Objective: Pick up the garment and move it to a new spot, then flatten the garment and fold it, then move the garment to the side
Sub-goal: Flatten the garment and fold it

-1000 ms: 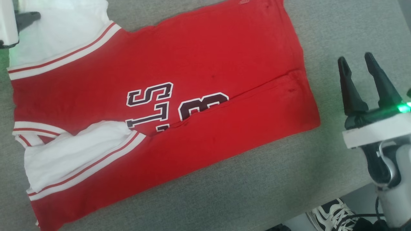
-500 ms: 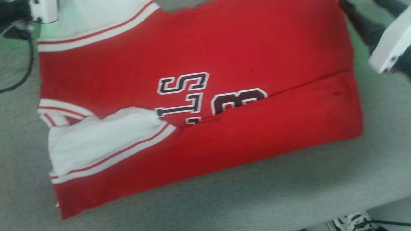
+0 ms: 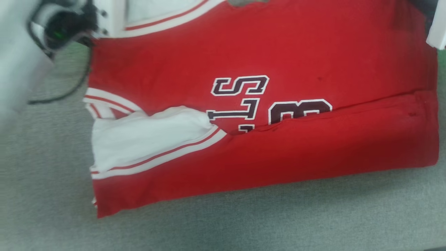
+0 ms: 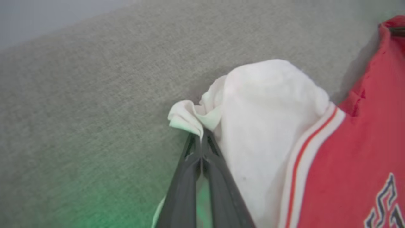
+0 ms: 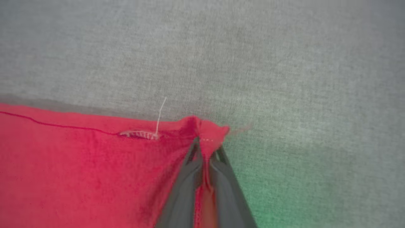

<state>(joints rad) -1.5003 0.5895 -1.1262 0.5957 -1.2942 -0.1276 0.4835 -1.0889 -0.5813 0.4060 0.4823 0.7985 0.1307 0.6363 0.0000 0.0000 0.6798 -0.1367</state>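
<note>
Finding the jersey [image 3: 278,52] lying spread on a gray, felt-like mat [image 3: 244,226]. Seeing bare mat running on past the jersey on two sides in the wrist views, with a green glow [image 4: 104,202] tinting it beside each claw. Noting a paler blue-gray strip [image 4: 47,19] beyond the mat's far edge, well apart from the jersey; unable to tell whether floor or wall.

Reading the jersey as mostly red, with its near long edge folded up over the body and covering the lower part of the dark, white-outlined lettering [image 3: 240,94]. Showing a rumpled white panel [image 3: 150,139] at the jersey's left end, bordered by white-and-red trim [image 3: 163,157]. Trailing a pale loose thread [image 5: 160,114] off the jersey's red hem.

Pinching a bunched white corner of the jersey in the left claw [image 4: 201,139], fingers pressed together on the cloth. Nipping a puckered red corner of the jersey in the right claw [image 5: 205,145], fingers likewise closed on the fabric. Glimpsing a blurred pale forearm [image 3: 21,52] just beside the jersey's far left corner.
</note>
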